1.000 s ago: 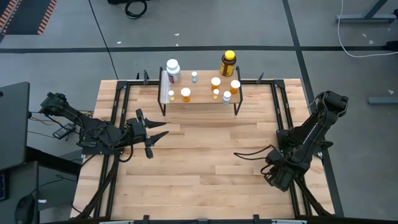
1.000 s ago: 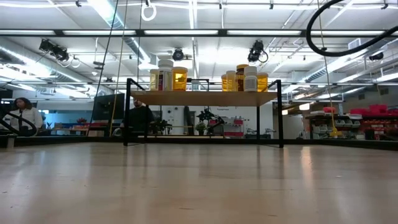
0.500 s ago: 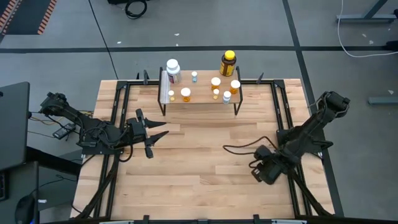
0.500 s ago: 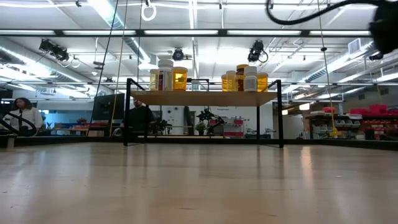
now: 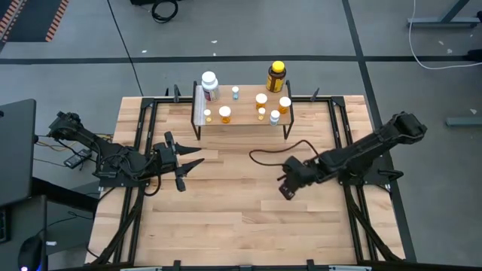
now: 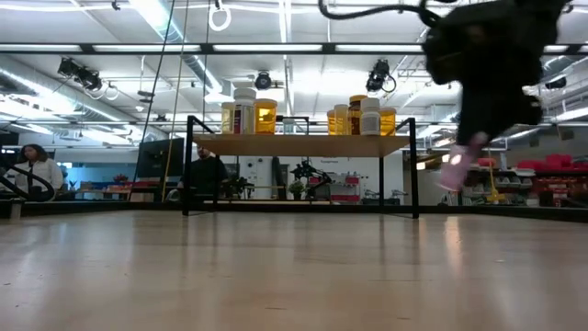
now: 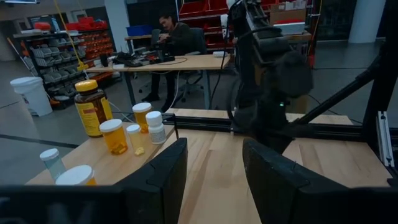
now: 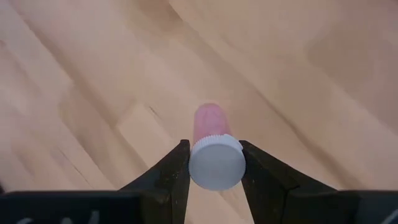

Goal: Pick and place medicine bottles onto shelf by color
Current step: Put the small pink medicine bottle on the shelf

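While the left hand (image 5: 183, 167) waits apart, right hand (image 8: 214, 163) clamped on pink bottle (image 8: 211, 146) between its fingers.

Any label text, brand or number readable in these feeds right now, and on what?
None can be read.
Large white bottle on the shelf: label print too small.
Dark amber bottle: no label text shows.
Pink bottle in the right gripper: only its blank white cap faces the camera.
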Available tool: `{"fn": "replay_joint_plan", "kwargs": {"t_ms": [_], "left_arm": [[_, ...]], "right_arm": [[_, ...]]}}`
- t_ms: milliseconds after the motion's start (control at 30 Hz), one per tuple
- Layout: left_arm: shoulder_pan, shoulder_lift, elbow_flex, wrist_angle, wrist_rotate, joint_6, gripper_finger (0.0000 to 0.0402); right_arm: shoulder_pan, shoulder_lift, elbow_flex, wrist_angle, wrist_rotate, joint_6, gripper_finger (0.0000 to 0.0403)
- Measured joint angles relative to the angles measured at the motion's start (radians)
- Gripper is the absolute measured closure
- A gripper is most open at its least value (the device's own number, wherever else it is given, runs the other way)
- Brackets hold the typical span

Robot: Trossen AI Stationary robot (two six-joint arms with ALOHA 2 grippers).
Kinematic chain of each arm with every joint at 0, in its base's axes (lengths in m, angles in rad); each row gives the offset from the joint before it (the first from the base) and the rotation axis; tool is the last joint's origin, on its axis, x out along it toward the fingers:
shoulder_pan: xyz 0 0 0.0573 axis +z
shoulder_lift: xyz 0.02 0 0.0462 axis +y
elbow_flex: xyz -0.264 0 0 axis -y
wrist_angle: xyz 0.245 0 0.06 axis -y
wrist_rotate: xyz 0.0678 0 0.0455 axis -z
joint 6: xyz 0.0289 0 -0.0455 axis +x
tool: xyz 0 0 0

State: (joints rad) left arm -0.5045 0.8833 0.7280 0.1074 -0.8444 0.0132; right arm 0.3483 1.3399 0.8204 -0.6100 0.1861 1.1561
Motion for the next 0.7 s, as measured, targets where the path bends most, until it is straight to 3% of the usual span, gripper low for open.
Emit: {"fn": "replay_joint_plan", "kwargs": {"t_ms": [100, 233, 533, 700], "left_arm": [[0.0, 0.0, 0.0, 0.0, 0.0, 0.004, 0.0239], [0.0, 0.0, 0.0, 0.0, 0.0, 0.01, 0.0239], [0.0, 0.0, 0.0, 0.0, 0.0, 0.009, 0.0239], [0.0, 0.0, 0.0, -0.003, 0.0, 0.009, 0.0239]], "right_arm": [[-0.048, 0.023, 0.014, 0.072, -0.004, -0.099, 0.0268], [-0.093, 0.119, 0.12, 0.039, -0.019, -0.227, 0.0268], [-0.206, 0.356, 0.594, -0.328, 0.0, -0.504, 0.0268], [-0.297, 0.43, 0.824, -0.444, 0.008, -0.619, 0.0268]]}}
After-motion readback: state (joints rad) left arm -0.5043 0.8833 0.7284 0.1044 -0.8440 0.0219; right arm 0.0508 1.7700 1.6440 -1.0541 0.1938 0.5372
